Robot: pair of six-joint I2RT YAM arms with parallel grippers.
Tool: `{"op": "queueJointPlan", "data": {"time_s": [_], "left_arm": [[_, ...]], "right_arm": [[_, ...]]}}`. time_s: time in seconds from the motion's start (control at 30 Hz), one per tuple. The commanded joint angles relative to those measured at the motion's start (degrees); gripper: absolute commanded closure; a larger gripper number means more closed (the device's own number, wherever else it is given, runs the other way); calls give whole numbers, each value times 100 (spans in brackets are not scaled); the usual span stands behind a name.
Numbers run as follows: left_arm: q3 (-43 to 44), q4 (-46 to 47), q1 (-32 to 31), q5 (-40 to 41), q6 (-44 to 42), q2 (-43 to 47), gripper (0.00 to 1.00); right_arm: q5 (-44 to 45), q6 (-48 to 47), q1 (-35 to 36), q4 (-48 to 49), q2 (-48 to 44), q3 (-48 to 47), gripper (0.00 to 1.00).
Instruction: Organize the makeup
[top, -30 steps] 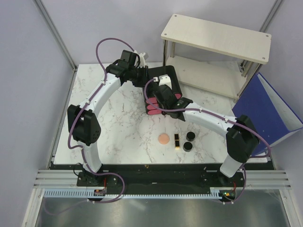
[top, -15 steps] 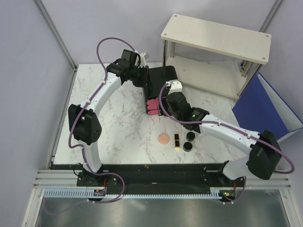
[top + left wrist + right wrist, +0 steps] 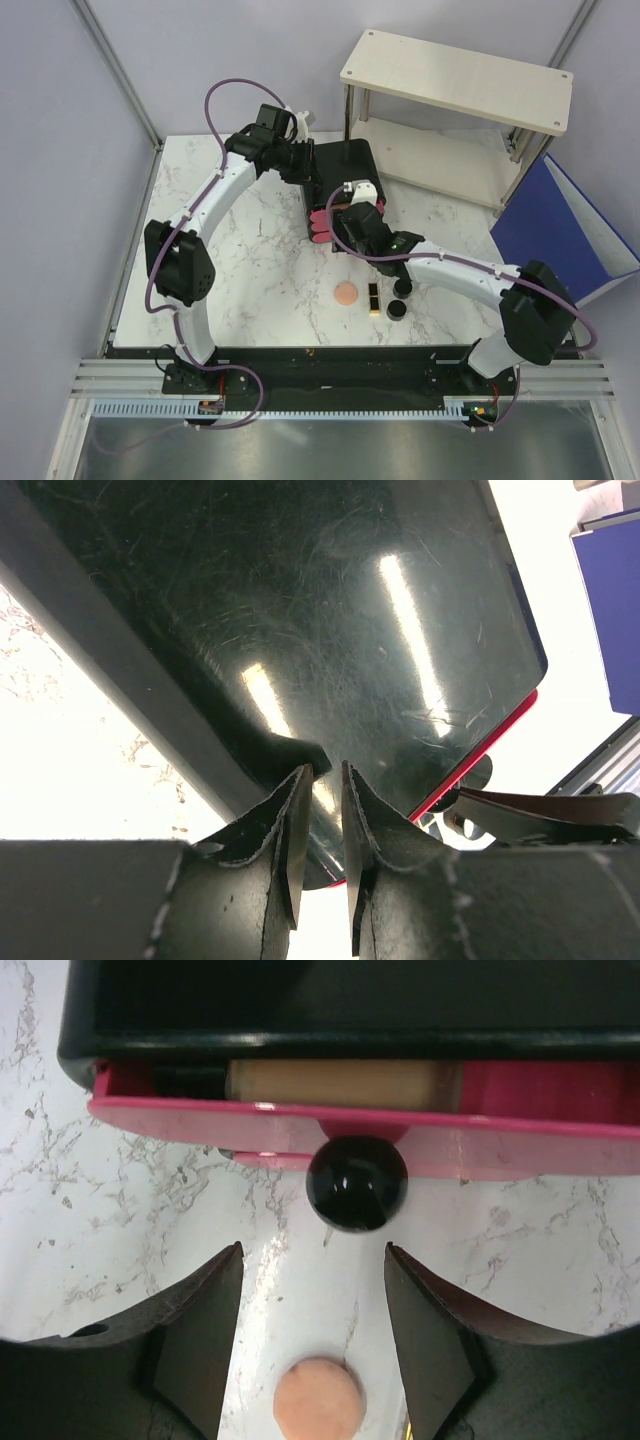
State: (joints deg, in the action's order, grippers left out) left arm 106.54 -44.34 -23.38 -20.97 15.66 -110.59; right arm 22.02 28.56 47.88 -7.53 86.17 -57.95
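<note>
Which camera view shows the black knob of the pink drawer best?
Right wrist: the knob sits centred, just ahead of the open right gripper. In the top view the right arm hides it. The left wrist shows the box top, no knob.

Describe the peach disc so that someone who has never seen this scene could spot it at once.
On the white marble table, look from the black box with pink drawers toward the near edge, where a few small items lie together. The peach disc is the leftmost, just left of the black-gold lipstick. It alone is flat and pale orange; its neighbours are dark.
</note>
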Motion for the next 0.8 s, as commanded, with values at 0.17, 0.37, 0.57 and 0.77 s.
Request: {"op": "queueJointPlan", "data": {"time_s": [0.17, 0.37, 0.57, 0.77], "left_arm": [[-529, -1666, 8, 867, -511, -613, 71], [-529, -1657, 8, 884, -511, -640, 71], [-503, -1657, 8, 858, -503, -684, 71], [-485, -1657, 8, 858, -485, -719, 71]], "right_arm": [[312, -324, -77, 270, 646, -1042, 35], [338, -333, -130, 217, 717, -1166, 35], [-232, -324, -130, 173, 305, -700, 33], [-418, -298, -129, 129, -337, -76, 24]]}}
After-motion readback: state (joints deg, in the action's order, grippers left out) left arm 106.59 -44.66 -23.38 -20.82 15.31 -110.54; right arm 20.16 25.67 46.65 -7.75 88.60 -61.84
